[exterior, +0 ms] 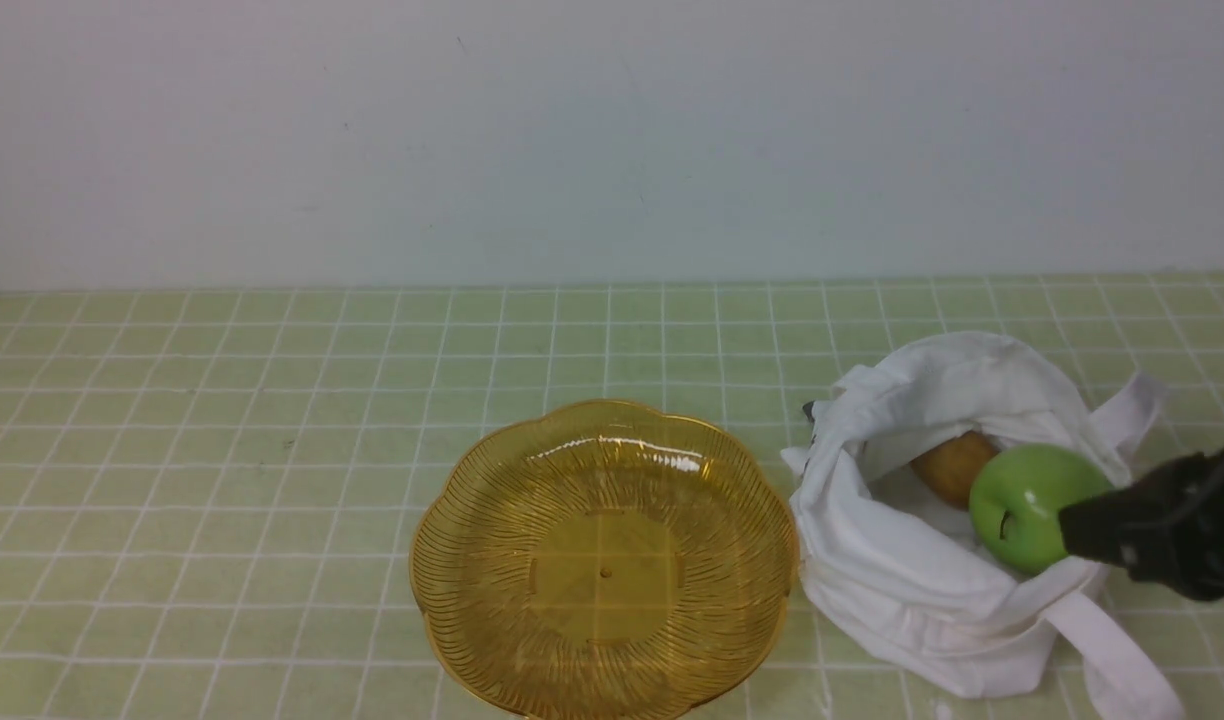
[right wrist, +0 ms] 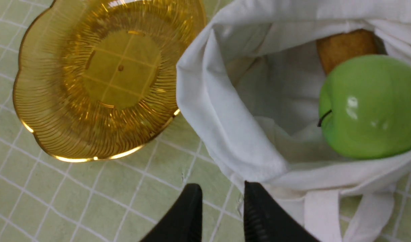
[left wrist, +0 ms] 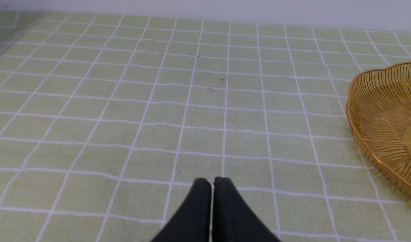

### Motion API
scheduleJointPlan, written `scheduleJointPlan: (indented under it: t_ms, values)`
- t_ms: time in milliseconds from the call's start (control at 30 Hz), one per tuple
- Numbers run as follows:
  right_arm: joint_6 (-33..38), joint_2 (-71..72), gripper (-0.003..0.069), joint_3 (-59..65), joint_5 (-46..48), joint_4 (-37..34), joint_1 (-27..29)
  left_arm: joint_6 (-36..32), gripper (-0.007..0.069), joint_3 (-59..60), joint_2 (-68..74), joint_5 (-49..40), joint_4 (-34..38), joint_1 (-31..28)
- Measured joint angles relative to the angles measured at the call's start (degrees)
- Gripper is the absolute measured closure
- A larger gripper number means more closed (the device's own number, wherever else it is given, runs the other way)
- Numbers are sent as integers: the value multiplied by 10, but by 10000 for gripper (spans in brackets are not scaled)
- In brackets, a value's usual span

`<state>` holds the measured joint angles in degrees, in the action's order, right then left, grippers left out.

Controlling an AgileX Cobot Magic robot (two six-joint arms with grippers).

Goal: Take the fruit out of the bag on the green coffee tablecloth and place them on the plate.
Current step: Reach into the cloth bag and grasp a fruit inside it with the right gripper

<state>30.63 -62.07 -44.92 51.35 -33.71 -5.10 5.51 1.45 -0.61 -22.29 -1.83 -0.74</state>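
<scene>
The white bag (exterior: 892, 580) lies open on the green checked tablecloth (exterior: 222, 480), to the right of the amber plate (exterior: 602, 560), which holds nothing. Inside the bag sit a glossy green apple (exterior: 1022, 500) and, behind it, a brownish-yellow oval fruit (exterior: 952, 465). My right gripper (exterior: 1072, 530) reaches in from the right edge, just beside the apple. In the right wrist view its fingers (right wrist: 222, 188) are a little apart and empty above the bag's near edge (right wrist: 225, 117), with the apple (right wrist: 370, 107), the oval fruit (right wrist: 343, 47) and the plate (right wrist: 101, 84) beyond. My left gripper (left wrist: 212, 181) is shut and empty over bare cloth.
The bag's strap handles (exterior: 1122, 670) trail toward the front right edge. A plain white wall stands behind the table. In the left wrist view the plate's rim (left wrist: 386, 111) shows to one side of the shut fingers.
</scene>
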Motion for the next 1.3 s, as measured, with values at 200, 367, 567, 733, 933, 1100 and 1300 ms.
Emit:
scheduleJointPlan:
  t_ms: [200,367,567,733,933,1100,1300]
  values:
    - [-2,-98,222,-92,23,42,-32,0,632,0,0,0,0,0]
    - [-97,-180,75,-149,24,153,-40,0,632,0,0,0,0,0]
    - [-156,-257,27,-177,14,235,-40,0,632,0,0,0,0,0]
    - [-166,-305,23,-182,-14,267,-40,0,632,0,0,0,0,0]
    - [-207,-337,22,-183,-28,316,-40,0,632,0,0,0,0,0]
    - [-239,-353,22,-183,-29,352,-40,0,632,0,0,0,0,0]
    - [-254,-369,22,-184,-31,359,-40,0,632,0,0,0,0,0]
